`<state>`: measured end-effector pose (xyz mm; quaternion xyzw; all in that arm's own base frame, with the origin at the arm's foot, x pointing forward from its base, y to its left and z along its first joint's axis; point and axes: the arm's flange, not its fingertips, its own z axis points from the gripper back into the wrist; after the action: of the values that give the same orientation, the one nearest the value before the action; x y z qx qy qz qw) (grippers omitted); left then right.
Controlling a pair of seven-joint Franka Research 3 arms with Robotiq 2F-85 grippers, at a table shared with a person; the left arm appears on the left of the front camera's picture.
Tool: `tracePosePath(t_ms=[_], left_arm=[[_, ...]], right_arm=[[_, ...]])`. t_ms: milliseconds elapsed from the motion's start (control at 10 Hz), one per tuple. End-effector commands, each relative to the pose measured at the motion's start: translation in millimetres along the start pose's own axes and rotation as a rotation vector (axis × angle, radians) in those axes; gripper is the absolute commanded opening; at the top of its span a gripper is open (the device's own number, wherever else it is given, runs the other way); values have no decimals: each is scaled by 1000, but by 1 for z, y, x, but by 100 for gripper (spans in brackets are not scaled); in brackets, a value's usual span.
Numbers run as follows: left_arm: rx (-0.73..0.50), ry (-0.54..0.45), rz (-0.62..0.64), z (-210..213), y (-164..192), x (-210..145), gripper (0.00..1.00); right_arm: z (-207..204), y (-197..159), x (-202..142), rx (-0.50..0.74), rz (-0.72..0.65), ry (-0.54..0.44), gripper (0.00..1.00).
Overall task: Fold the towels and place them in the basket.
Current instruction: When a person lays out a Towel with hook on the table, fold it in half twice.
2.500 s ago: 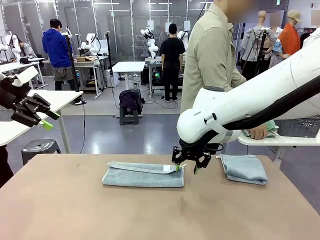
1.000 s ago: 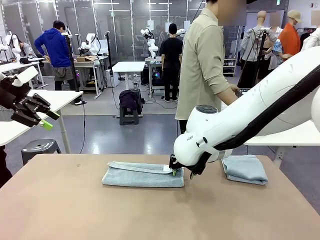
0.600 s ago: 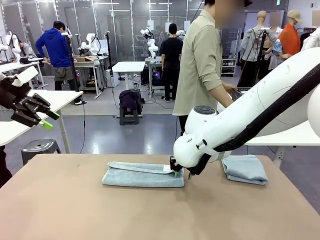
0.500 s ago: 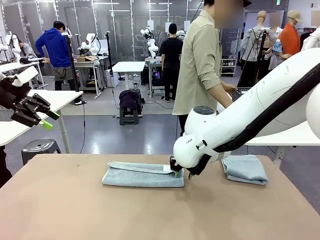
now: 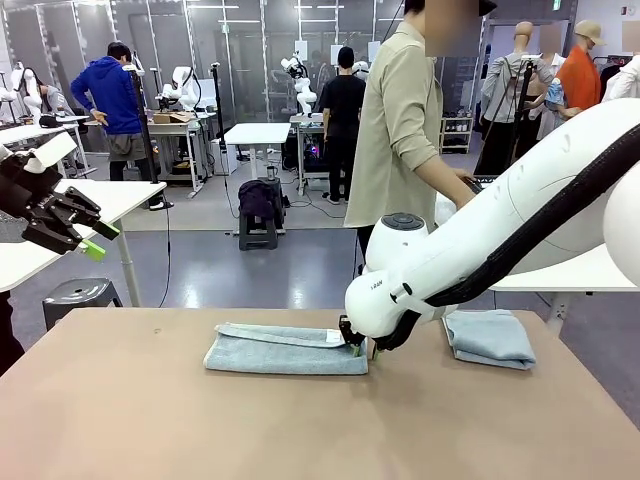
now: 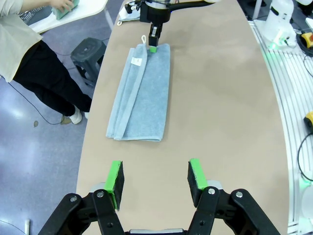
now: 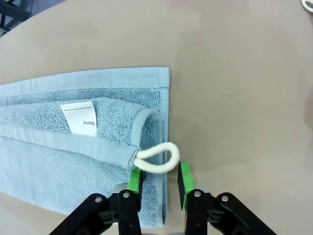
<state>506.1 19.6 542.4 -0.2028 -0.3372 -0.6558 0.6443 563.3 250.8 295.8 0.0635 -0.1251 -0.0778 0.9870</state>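
You're working over a tan table (image 5: 150, 420) in a lab, a person (image 5: 400, 130) standing at its far side; your left gripper (image 6: 156, 178) is hanging released above it. The folded towel (image 7: 73, 147) is lying flat mid-table; your right gripper (image 7: 157, 178) is straddling its looped end, jaws narrowed, and you cannot tell whether they are gripping it.
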Motion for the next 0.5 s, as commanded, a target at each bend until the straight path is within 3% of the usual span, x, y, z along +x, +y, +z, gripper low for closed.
tracePosePath(t_ms=[0, 400], left_arm=[[-4, 12, -7, 1, 0, 0, 67], [-4, 12, -7, 1, 0, 0, 67]], right_arm=[[-6, 9, 1, -30, -43, -21, 39], [-10, 13, 2, -35, -22, -9, 36]])
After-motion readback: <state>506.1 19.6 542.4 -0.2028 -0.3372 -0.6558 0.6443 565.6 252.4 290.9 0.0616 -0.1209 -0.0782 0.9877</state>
